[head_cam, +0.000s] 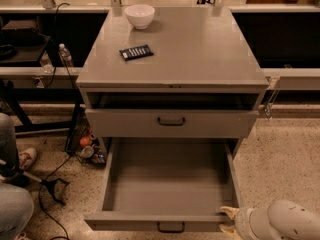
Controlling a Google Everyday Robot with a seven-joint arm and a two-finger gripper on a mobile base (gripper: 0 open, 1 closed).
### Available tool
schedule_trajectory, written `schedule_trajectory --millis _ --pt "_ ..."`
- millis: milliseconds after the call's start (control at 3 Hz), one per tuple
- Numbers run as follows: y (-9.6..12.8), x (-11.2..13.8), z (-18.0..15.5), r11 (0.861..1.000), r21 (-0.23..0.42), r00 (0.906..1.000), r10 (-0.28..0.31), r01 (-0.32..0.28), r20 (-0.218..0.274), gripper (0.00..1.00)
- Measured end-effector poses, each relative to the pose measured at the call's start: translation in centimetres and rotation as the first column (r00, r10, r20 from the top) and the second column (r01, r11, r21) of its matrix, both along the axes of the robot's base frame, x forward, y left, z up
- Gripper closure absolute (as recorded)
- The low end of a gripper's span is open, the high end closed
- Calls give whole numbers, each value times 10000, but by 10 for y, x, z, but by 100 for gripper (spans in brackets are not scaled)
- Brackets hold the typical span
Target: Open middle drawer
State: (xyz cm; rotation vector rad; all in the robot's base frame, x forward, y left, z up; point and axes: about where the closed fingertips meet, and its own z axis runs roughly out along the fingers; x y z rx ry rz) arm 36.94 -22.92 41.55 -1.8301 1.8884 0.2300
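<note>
The grey cabinet point(200, 59) has its middle drawer point(170, 184) pulled far out. It is a wide, shallow, empty tray, and its front with a small dark handle point(171, 227) lies at the bottom edge of the camera view. Above it, a smaller front with a dark handle point(171, 120) stands slightly out, with a dark gap over it. My gripper point(226, 220) is at the lower right, just beside the open drawer's right front corner. Its two pale fingertips are apart and hold nothing. The white arm point(290, 221) runs off to the right.
A white bowl point(139, 15) and a flat black device point(136, 52) sit on the cabinet top. A person's legs and shoe point(15, 184) are at the left, with cables, a water bottle point(64, 55) on a ledge and small items point(86, 141) on the floor beside the cabinet.
</note>
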Motion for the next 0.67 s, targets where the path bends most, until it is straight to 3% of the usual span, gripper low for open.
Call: schedule_trajectory --millis 667 --pt "-1 1 5 10000 18 10000 39 -39 83 0"
